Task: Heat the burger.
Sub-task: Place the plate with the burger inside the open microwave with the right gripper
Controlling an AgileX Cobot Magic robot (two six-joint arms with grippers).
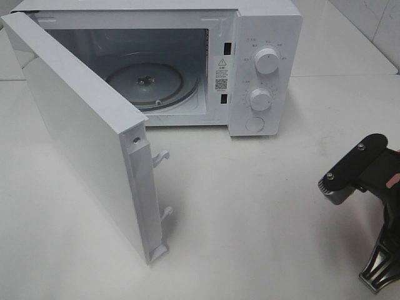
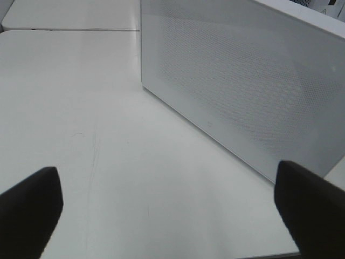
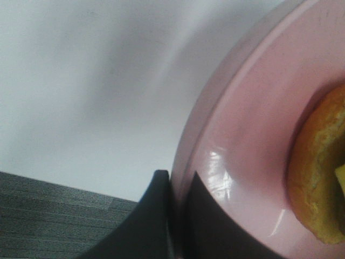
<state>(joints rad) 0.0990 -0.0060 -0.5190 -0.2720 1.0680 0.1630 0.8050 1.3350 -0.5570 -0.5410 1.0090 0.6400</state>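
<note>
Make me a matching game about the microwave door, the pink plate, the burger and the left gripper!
Things:
1. microwave door
2. plate
3. burger
4. left gripper

States:
A. sits on something pink
B. jaws wide apart, holding nothing
C. swung out on its hinge, so the inside shows
D. rim clamped by the right gripper

Pairs: 1-C, 2-D, 3-A, 4-B
</note>
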